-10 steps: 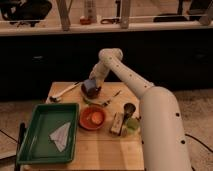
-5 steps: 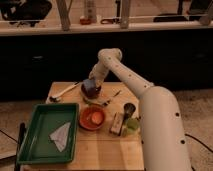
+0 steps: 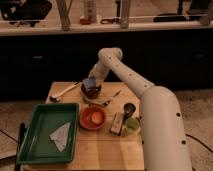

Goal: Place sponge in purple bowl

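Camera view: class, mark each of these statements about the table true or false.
1. The tool is over the purple bowl at the back of the table. True.
2. The orange bowl sits inside the green tray. False: it stands on the table beside the tray.
3. A piece of white paper lies in the green tray. True.
4. The sponge lies in the orange bowl. False: it is at the tool, over the purple bowl.

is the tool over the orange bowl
No, the tool is above the purple bowl, with the sponge at it.
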